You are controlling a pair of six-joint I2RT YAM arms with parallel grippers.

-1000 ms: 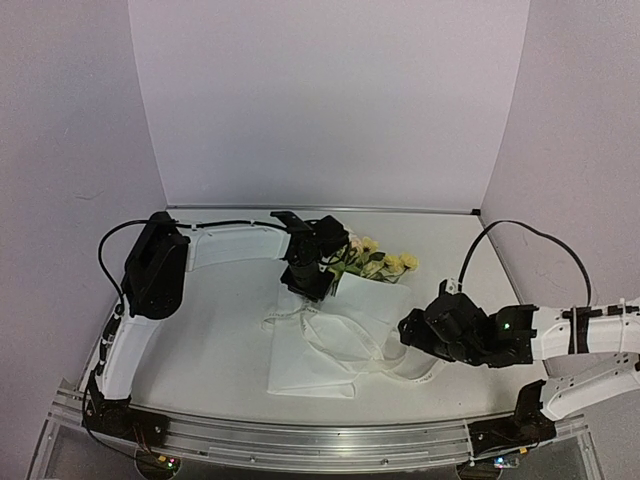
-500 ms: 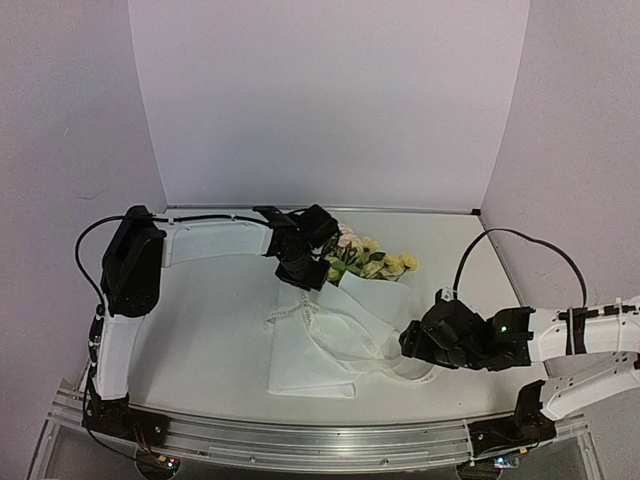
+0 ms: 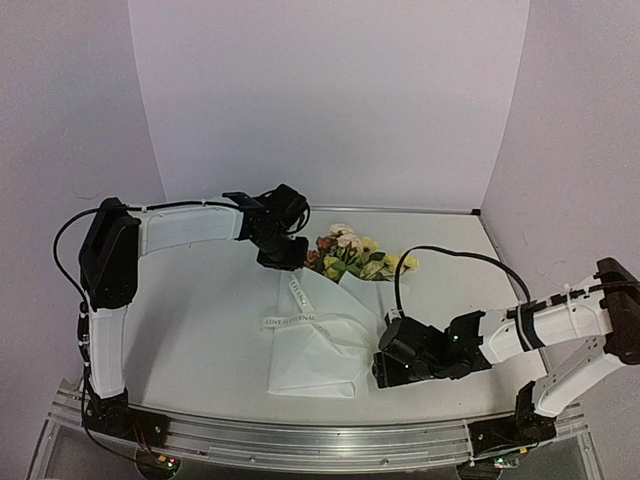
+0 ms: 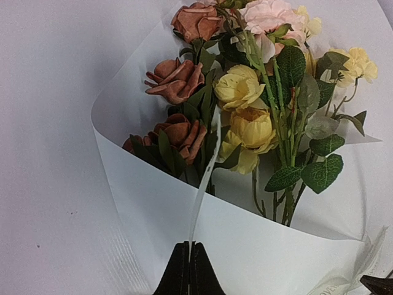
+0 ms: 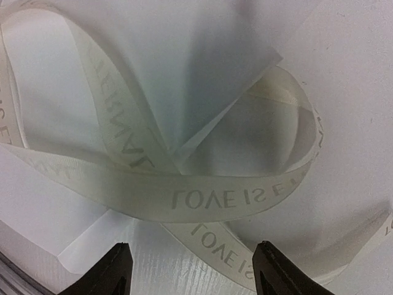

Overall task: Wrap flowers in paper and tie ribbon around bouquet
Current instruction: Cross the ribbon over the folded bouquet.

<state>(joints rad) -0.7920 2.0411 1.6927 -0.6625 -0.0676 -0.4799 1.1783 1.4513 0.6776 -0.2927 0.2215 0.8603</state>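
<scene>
Ribbon (image 5: 202,200) — cream, lettered (LOVE IS) — loops over creased white paper (image 5: 184,61).

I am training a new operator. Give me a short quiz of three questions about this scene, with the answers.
1. True or false: the left gripper is shut on the ribbon.
2. Which gripper stands open? A) left gripper B) right gripper
3. Fill in: in the right wrist view, the first word printed on the ribbon is ____.
Key: 1 true; 2 B; 3 LOVE.
</scene>
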